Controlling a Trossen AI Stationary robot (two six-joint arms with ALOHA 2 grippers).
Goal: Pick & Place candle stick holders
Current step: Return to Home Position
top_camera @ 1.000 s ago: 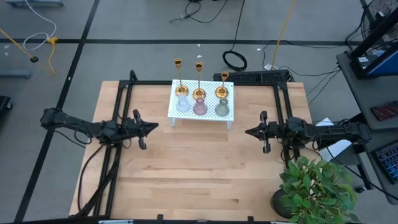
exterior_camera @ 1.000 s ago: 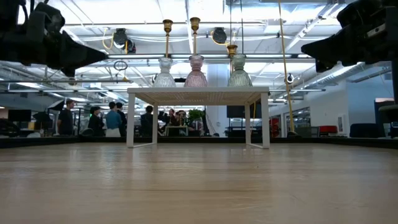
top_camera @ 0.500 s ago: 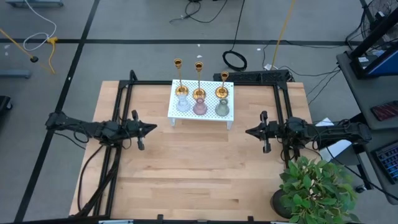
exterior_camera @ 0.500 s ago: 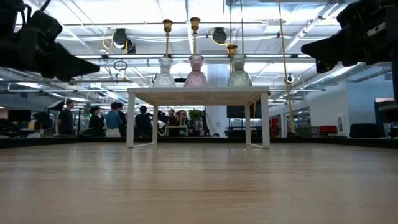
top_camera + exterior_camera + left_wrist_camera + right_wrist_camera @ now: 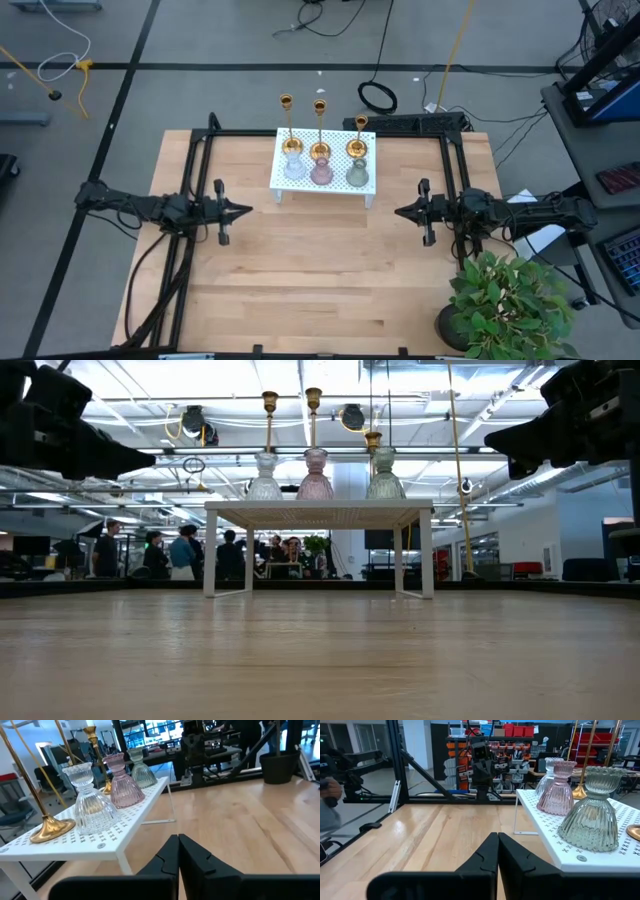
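Note:
Three gold candle stick holders stand on their round bases along the far side of a white perforated stand (image 5: 285, 182): the left one (image 5: 287, 122), the middle one (image 5: 320, 130) and the right one (image 5: 359, 140). Three ribbed glass holders stand in front of them: clear (image 5: 293, 167), pink (image 5: 321, 172) and green (image 5: 357, 174). My left gripper (image 5: 245, 211) is shut and empty, above the table to the left of the stand and level with its near edge. My right gripper (image 5: 398, 212) is shut and empty to the right of the stand. The left wrist view (image 5: 178, 837) shows two gold bases (image 5: 50, 827).
A potted plant (image 5: 510, 305) stands at the table's near right corner. Black frame rails run along the left (image 5: 197, 170) and right (image 5: 452, 165) of the table. People (image 5: 180, 550) stand in the room beyond the table. Bare wood lies in front of the stand.
My left gripper has shifted a little toward the table's near edge and turned slightly about its own axis, staying shut. The right arm and the things on the stand have kept still.

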